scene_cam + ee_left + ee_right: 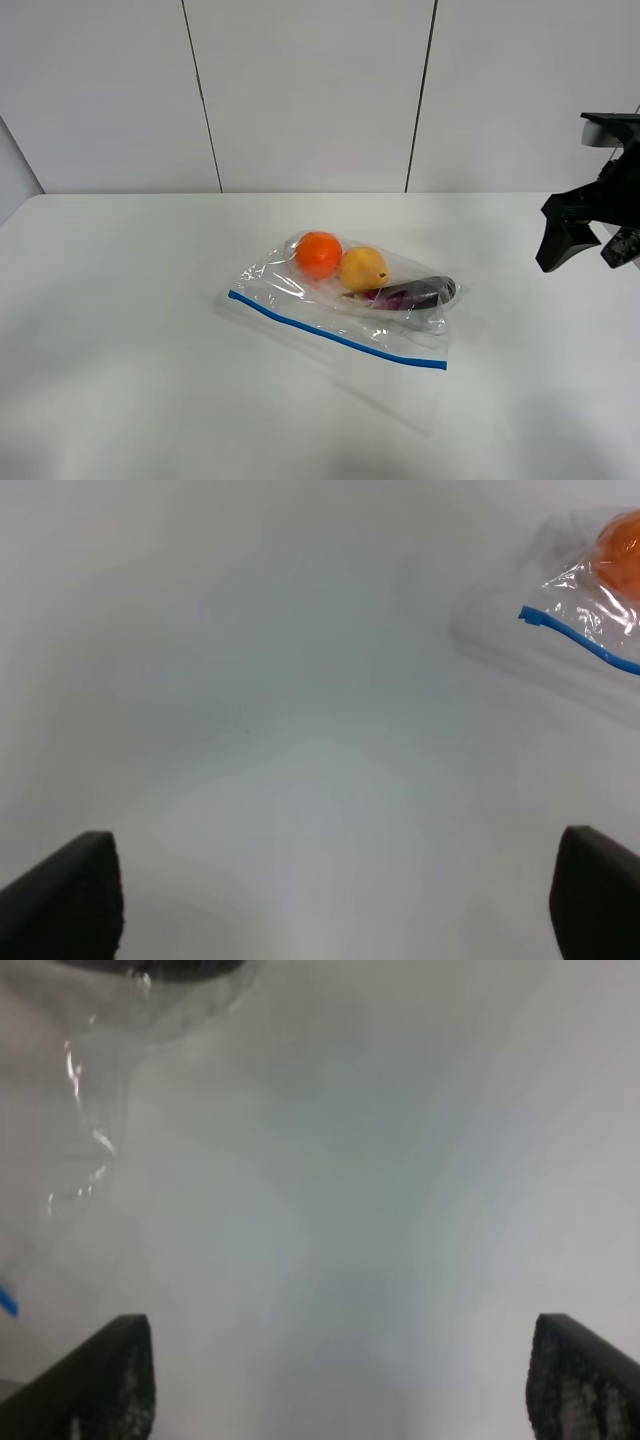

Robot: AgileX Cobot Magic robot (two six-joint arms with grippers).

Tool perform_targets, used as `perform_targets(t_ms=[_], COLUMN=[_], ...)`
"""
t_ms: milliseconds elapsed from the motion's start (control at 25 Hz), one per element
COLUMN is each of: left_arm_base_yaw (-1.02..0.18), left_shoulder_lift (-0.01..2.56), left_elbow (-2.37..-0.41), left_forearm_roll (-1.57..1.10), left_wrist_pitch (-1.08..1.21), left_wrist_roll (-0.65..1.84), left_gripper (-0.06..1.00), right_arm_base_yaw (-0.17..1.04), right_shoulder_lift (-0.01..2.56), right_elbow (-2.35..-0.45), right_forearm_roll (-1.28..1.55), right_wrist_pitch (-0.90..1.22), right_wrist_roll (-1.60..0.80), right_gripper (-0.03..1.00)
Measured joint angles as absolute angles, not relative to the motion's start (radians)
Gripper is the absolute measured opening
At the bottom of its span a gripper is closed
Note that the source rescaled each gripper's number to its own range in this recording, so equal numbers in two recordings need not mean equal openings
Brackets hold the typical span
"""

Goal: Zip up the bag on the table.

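The bag (345,300) lies flat near the middle of the exterior high frame on the white table (120,330), its blue zipper strip (335,332) running from centre-left down toward lower right along the near edge, probably so both arms can reach it from the front. Through the clear plastic an orange (319,254), a yellow pear (363,268) and a purple eggplant (415,294) sit bunched at the far side, away from the strip, which leaves the seal free of bulges. The right gripper (590,245) hangs at the right edge of that frame, well apart from the bag, jaws spread wide and holding nothing. The left gripper (335,900) appears only in its wrist view, fingers wide apart over bare tabletop, the strip's end at upper right; neither arm has engaged the zipper yet
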State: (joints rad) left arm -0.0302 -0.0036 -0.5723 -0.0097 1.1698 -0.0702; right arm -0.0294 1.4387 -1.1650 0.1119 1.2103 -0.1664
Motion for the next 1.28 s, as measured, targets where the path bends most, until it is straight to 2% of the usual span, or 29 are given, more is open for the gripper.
perform_targets(t_ms=[280, 560, 760, 960, 1280], left_arm_base_yaw=[-0.03, -0.03, -0.03, -0.03, -0.03], left_shoulder_lift=[-0.004, -0.004, -0.004, -0.004, -0.004], left_elbow=[-0.572, -0.572, -0.572, -0.572, -0.572], left_forearm_roll=[-0.01, -0.01, -0.01, -0.009, -0.007], left_wrist_pitch=[1.17, 1.17, 1.17, 1.17, 1.17], left_wrist_roll=[-0.07, -0.07, -0.07, -0.07, -0.07], left_gripper=[1.0, 1.0, 1.0, 1.0, 1.0], right_arm_base_yaw=[-0.029, -0.029, -0.029, -0.029, -0.029], right_shoulder_lift=[1.155, 0.778, 0.515, 0.34, 0.229], right_elbow=[-0.941, -0.655, -0.508, -0.496, -0.495], right_forearm_roll=[0.112, 0.112, 0.115, 0.118, 0.121], right_wrist_pitch=[1.208, 1.06, 1.047, 1.032, 1.031], right_wrist_roll=[-0.159, -0.159, -0.158, -0.158, -0.157], right_gripper=[0.87, 0.87, 0.87, 0.87, 0.87])
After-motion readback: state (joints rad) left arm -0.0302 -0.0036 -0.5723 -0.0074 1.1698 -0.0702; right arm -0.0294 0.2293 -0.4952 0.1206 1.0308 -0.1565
